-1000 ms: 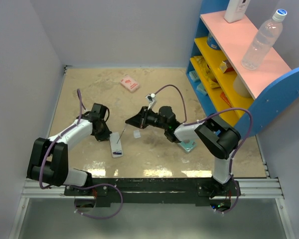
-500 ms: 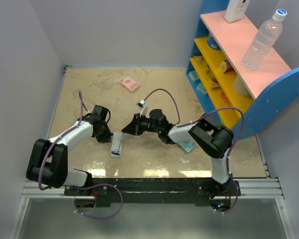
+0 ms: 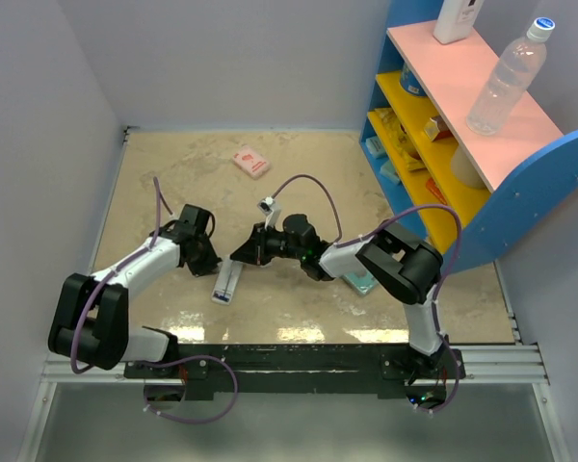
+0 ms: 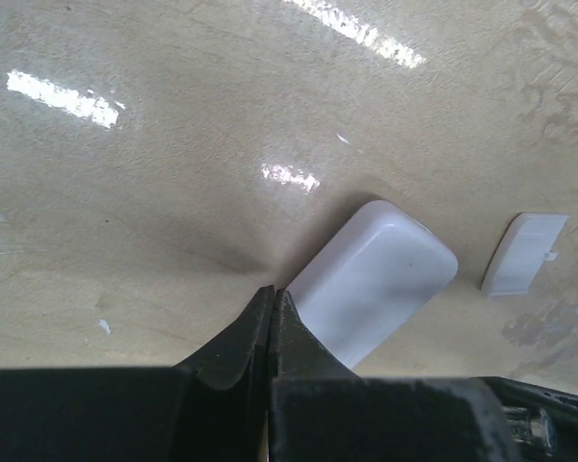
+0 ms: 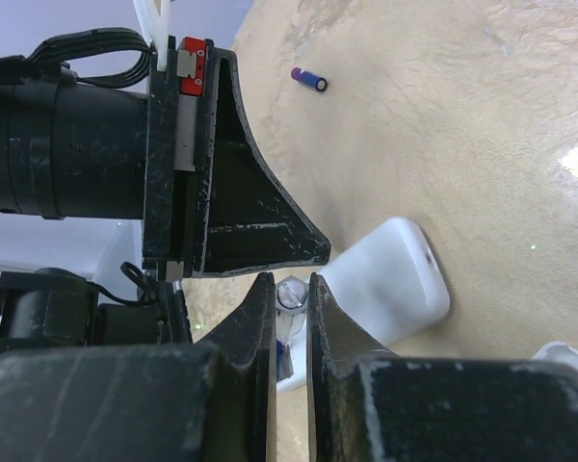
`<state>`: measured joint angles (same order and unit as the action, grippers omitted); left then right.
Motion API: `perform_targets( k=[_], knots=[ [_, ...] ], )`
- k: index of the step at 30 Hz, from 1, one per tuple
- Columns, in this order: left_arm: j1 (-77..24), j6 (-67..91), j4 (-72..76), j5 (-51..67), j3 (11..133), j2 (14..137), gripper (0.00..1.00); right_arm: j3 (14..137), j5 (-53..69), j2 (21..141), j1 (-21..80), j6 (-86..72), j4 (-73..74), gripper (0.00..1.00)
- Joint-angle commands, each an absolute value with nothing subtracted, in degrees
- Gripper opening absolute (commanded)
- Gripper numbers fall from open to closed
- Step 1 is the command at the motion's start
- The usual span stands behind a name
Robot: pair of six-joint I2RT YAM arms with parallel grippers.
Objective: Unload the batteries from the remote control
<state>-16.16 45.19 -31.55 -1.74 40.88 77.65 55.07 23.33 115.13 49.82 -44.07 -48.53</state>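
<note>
The remote control (image 3: 226,283) lies flat on the beige table, white with a dark part; its rounded white end shows in both wrist views (image 4: 376,279) (image 5: 393,279). My left gripper (image 3: 205,263) (image 4: 272,293) is shut with nothing in it, its tips down on the table against the remote's left edge. My right gripper (image 3: 242,256) (image 5: 291,289) is shut on a thin clear-handled tool (image 5: 291,295) that points down at the remote, close beside the left gripper's fingers (image 5: 250,207). One purple-blue battery (image 5: 308,80) lies loose on the table beyond.
A small white cover (image 4: 523,252) lies beside the remote. A pink packet (image 3: 250,161) sits at the back. A teal flat box (image 3: 363,282) lies under the right arm. The blue shelf unit (image 3: 482,192) with a bottle (image 3: 506,77) stands on the right; walls close the left and back.
My right gripper has moved left and down to the remote with the tool. The remote has turned slightly, and the left gripper stays against it.
</note>
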Motion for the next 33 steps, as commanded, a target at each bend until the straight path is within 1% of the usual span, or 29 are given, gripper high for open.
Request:
perform_targets(
  k=[1,16,30,33],
  knots=[
    [-16.61,44.39,-29.18,-0.35,39.46,77.96,0.00,56.25,24.96,116.72,49.92,-45.08,-53.42,0.00],
    [-16.61,44.03,-29.62,-1.93,39.37,80.68,0.00,55.55,27.68,117.77,49.57,-50.97,-60.72,0.00],
    [-16.61,44.03,-30.67,-2.63,40.60,81.21,0.00,55.81,26.63,118.74,49.57,-51.85,-61.00,0.00],
    [-16.61,43.59,-32.42,-5.09,42.79,81.12,0.00,55.99,26.54,117.78,50.18,-51.59,-60.82,0.00]
  ],
)
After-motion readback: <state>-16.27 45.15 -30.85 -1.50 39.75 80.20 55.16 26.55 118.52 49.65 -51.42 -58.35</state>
